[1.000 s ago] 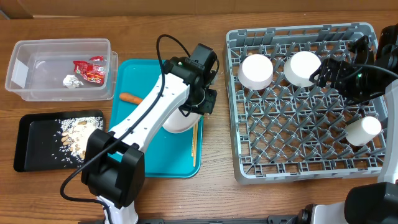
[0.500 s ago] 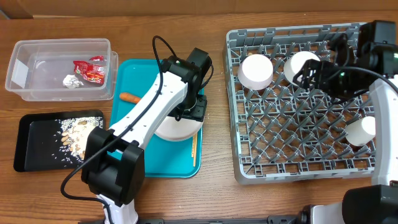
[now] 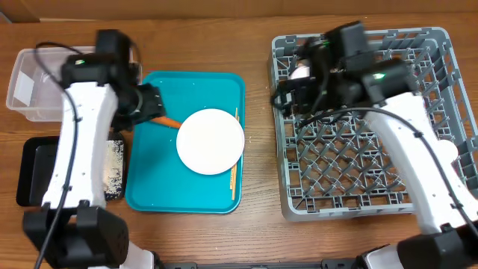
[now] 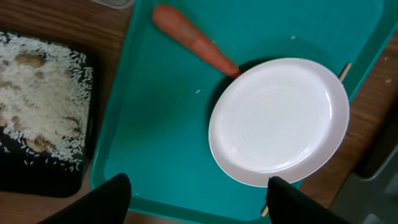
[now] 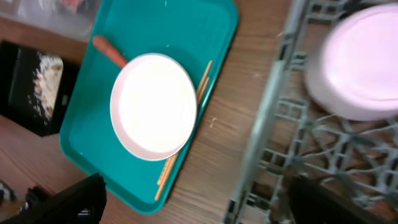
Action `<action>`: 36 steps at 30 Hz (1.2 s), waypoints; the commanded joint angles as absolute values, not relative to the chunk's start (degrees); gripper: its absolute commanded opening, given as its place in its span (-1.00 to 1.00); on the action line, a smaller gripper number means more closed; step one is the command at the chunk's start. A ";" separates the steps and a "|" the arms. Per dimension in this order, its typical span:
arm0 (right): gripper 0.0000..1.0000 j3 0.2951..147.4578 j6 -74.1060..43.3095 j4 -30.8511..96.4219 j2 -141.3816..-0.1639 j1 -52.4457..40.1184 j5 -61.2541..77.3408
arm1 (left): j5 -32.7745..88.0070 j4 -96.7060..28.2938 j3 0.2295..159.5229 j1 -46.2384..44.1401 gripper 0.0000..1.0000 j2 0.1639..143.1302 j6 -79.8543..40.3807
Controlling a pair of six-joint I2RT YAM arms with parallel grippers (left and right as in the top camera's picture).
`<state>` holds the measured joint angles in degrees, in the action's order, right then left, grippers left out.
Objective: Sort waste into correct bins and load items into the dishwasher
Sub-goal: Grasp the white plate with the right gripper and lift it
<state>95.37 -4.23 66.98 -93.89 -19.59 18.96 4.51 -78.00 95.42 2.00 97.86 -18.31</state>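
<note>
A pale round plate (image 3: pixel 210 140) lies flat on the teal serving tray (image 3: pixel 157 183), with an orange carrot (image 3: pixel 167 120) at its upper left and wooden chopsticks (image 3: pixel 234 168) along its right. My left gripper (image 3: pixel 148 104) hangs open and empty over the tray's left side, beside the carrot. In the left wrist view the carrot (image 4: pixel 193 40) and plate (image 4: pixel 280 121) lie ahead of the empty gripper (image 4: pixel 199 202). My right gripper (image 3: pixel 288 96) is open over the left part of the grey dish rack (image 3: pixel 358 187). Its view shows a white bowl (image 5: pixel 360 62) in the rack and nothing in the gripper (image 5: pixel 205 205).
The clear tub (image 3: pixel 22 93) at the back left is mostly hidden by my left arm. The black tray (image 3: pixel 33 175) with rice scraps (image 4: pixel 37 106) sits left of the teal tray. Bare wood separates the teal tray and the rack.
My left gripper opened, let go of the plate and swung left to the tray's left side. The plate now lies flat. My right arm moved left across the rack.
</note>
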 commanded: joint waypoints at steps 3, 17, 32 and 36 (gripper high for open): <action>0.83 96.38 -12.19 66.87 -102.91 -27.03 12.69 | 7.35 -78.87 96.49 5.69 0.50 96.73 -18.17; 0.40 96.38 -20.84 62.30 -119.83 -35.97 10.63 | 7.03 -78.87 96.44 5.58 0.58 96.75 -17.98; -0.09 93.01 -22.79 54.08 -122.13 -36.05 9.87 | 6.85 -78.85 96.38 5.56 0.59 96.75 -17.54; -0.14 92.99 -22.79 54.02 -123.42 -36.05 9.87 | 6.83 -78.85 96.38 5.56 0.59 96.75 -17.54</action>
